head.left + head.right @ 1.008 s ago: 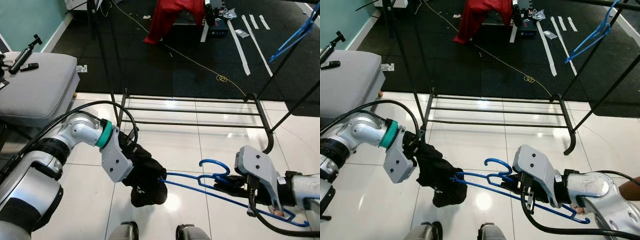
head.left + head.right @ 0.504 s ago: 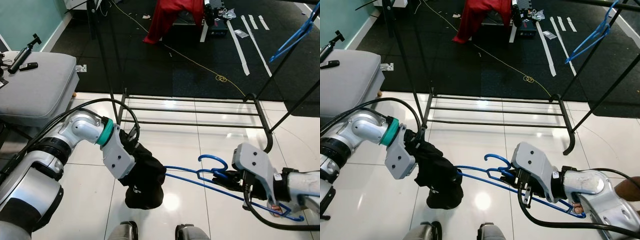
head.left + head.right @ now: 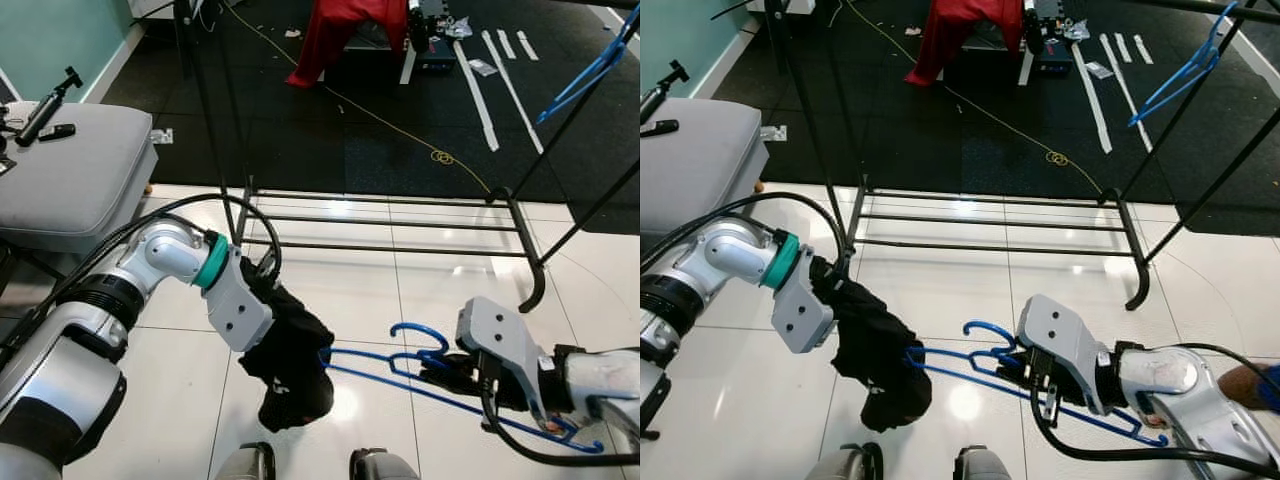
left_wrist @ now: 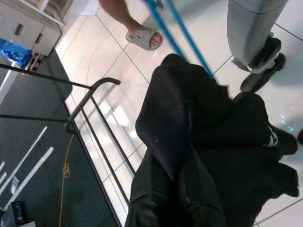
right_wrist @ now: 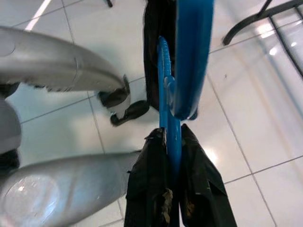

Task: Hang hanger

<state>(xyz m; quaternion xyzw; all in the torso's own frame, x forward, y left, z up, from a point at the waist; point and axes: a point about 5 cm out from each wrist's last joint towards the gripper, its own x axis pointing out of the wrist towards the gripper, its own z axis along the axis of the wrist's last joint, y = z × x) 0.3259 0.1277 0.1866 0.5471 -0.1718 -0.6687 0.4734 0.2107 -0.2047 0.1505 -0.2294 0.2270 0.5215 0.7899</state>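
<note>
The right gripper is closed on a blue hanger, pinching it just under its hook. In the right wrist view the two black fingers squeeze the blue bar between them. The hanger is held low over the shiny white floor, lying almost flat. Its far end pokes into a black garment. The left gripper holds that bunched-up garment, and its fingers are closed on the cloth. A black clothes rack stands just past both arms. Another blue hanger hangs on it, up high. A grey cushion sits off to the left. A person's foot in a sandal stands on the floor nearby.
</note>
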